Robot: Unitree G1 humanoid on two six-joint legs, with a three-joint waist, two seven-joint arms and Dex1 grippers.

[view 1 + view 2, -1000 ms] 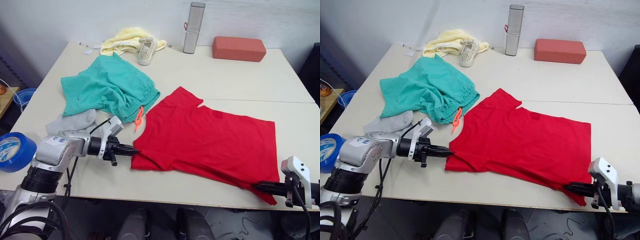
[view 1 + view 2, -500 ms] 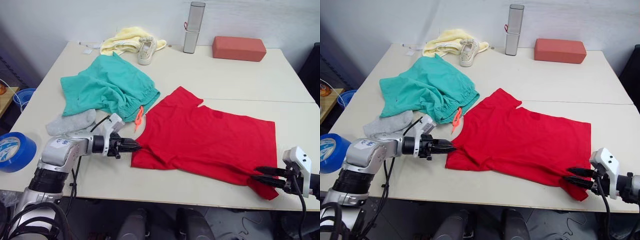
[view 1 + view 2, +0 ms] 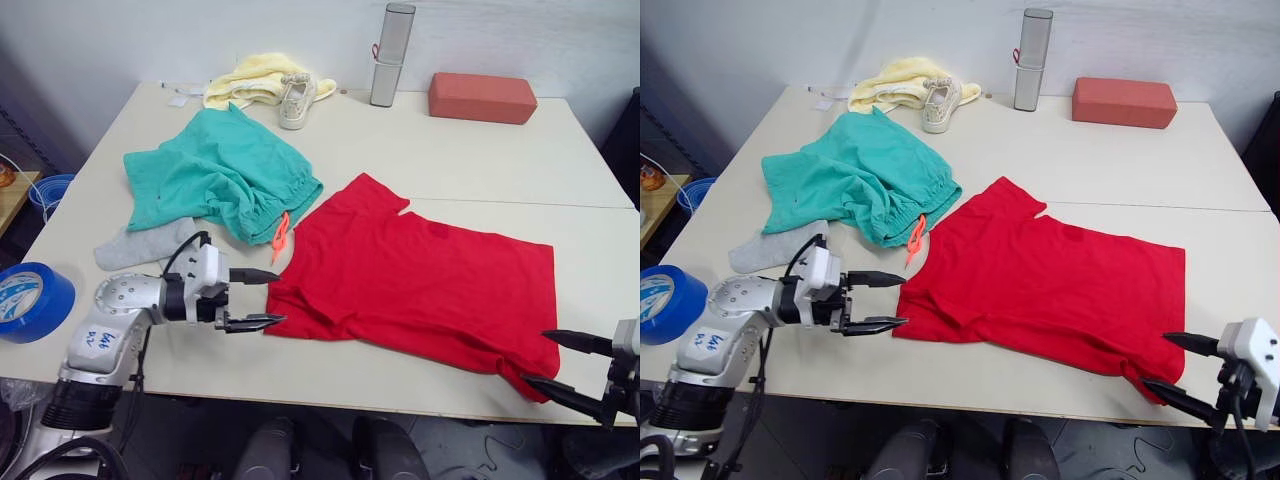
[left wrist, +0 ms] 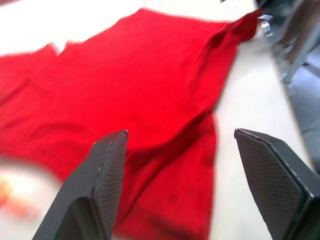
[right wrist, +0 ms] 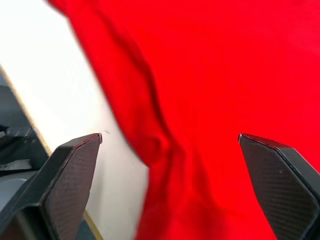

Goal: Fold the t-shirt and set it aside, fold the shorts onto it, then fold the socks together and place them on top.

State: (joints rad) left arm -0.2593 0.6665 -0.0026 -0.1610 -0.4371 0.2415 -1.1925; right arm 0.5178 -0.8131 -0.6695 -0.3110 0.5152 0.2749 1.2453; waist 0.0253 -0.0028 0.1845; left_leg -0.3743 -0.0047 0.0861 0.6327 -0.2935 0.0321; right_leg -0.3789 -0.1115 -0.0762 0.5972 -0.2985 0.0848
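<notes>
The red t-shirt (image 3: 420, 285) lies spread flat across the middle and right of the table. My left gripper (image 3: 266, 298) is open just off the shirt's near-left corner, holding nothing. My right gripper (image 3: 548, 362) is open at the shirt's near-right corner by the table's front edge, also holding nothing. The teal shorts (image 3: 215, 175) with an orange drawstring (image 3: 279, 232) lie crumpled at the left. The grey socks (image 3: 140, 246) poke out beneath them.
At the back stand a pale yellow cloth (image 3: 255, 82), an off-white sneaker (image 3: 298, 98), a grey cylinder (image 3: 390, 41) and a red block (image 3: 480, 97). A blue tape roll (image 3: 33, 300) sits at the table's left edge.
Both grippers have opened and let go of the shirt's near corners, then risen slightly. The shirt stays flat on the table.
</notes>
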